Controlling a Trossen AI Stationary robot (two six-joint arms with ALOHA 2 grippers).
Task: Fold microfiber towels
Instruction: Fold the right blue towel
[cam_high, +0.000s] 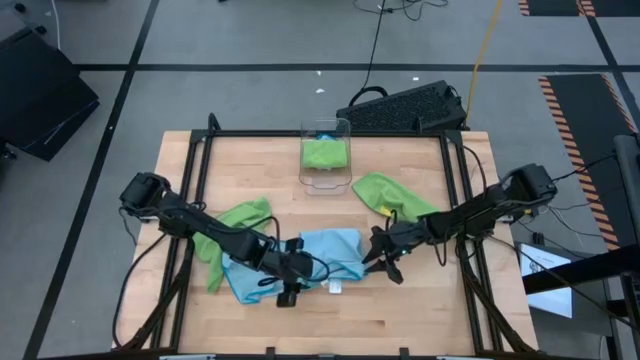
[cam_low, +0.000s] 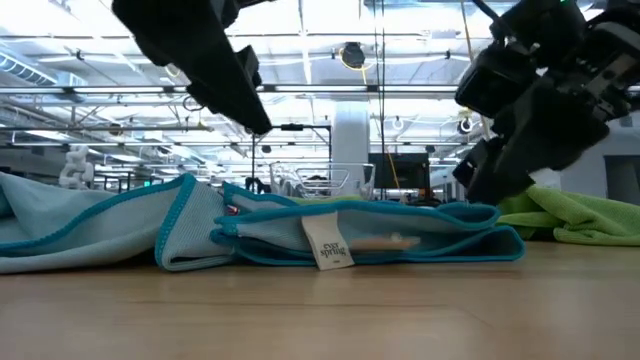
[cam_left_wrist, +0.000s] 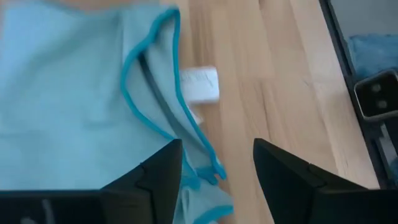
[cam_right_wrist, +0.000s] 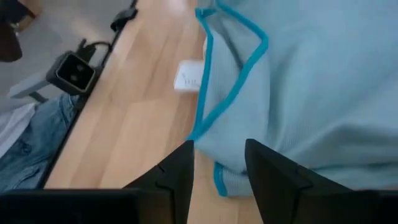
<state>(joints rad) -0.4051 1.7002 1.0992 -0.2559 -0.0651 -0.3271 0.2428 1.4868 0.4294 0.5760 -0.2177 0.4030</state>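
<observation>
- Where the two arms meet near the middle of the wooden table (cam_high: 400, 310), a light blue towel (cam_high: 330, 250) lies folded over on itself, soft and floppy, with a darker teal stitched border and a small white tag (cam_low: 329, 242) sticking out of its near edge.
- The left gripper (cam_high: 292, 290) hangs over the blue towel's near left part; its fingers (cam_left_wrist: 163, 177) are parted and nothing sits between them, the cloth lying loose below.
- The right gripper (cam_high: 385, 262) is at the towel's right edge, its fingers (cam_right_wrist: 179, 171) likewise apart and released, with the towel's corner under the gap.
- Towels counted: two blue layers or pieces in the middle (whether one cloth or two cannot be told), one lime green towel (cam_high: 240, 222) crumpled under the left arm, one green towel (cam_high: 392, 195) bunched under the right arm, and one green towel (cam_high: 325, 153) folded inside the clear plastic bin (cam_high: 344, 130) at the far edge.
- The table top is pale plank wood, bare along the near edge and at both near corners.
- A black metal frame (cam_high: 330, 134) borders the far edge and sides.
</observation>
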